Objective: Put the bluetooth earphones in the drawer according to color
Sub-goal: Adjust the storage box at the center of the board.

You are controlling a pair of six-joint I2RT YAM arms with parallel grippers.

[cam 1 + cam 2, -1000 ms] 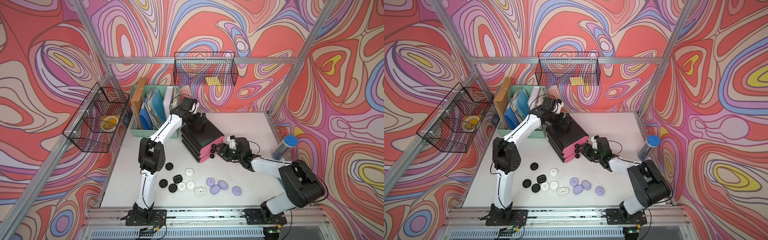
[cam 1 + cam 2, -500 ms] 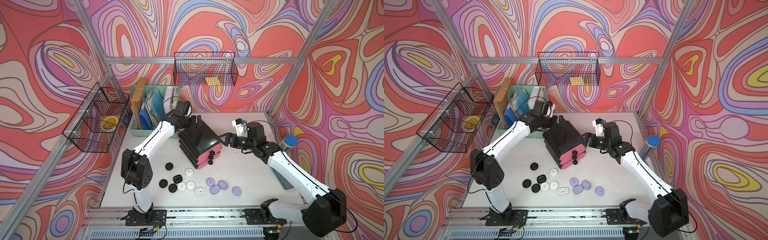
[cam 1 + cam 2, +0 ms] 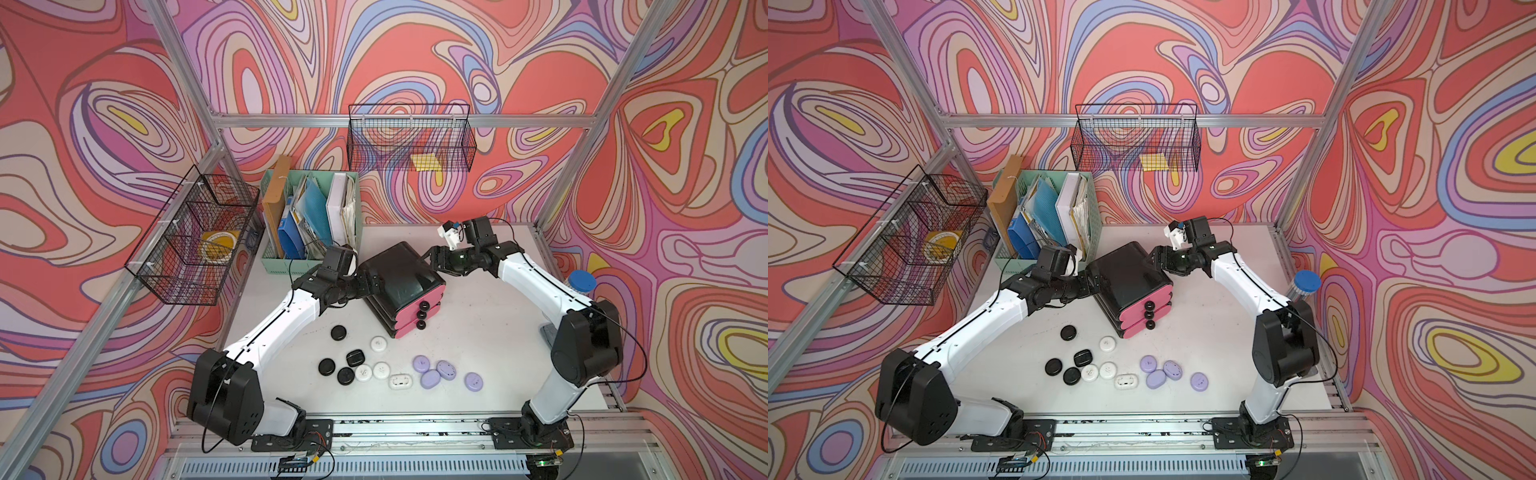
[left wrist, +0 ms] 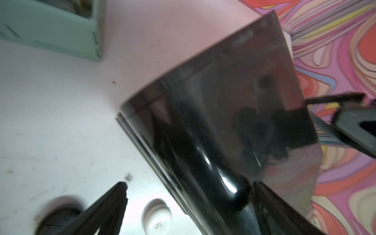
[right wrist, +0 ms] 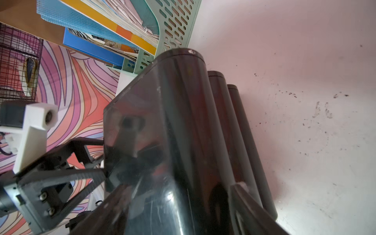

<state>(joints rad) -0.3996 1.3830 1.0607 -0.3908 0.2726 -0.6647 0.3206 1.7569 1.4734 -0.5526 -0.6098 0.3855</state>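
Observation:
The drawer (image 3: 401,286) (image 3: 1129,278), a glossy black cabinet with three pink fronts and black knobs, stands mid-table with all fronts shut and facing the front right corner. My left gripper (image 3: 371,283) (image 4: 190,185) is open at its back left corner, one finger over the top and one off over the table. My right gripper (image 3: 436,261) (image 5: 179,187) is open, its jaws straddling the back right top corner. Several black (image 3: 338,332), white (image 3: 378,343) and purple (image 3: 446,369) earphone cases lie loose in front of the drawer. A white case (image 4: 156,215) shows between my left fingers.
A mint-green file organizer (image 3: 309,224) full of folders stands behind the left arm. Wire baskets hang on the left wall (image 3: 195,245) and the back wall (image 3: 409,143). A blue-lidded jar (image 3: 582,282) sits at the table's right edge.
The drawer cabinet has shifted a little toward the front edge. My right gripper left the knobs and went round to the back right corner. My left arm swung left and toward the front.

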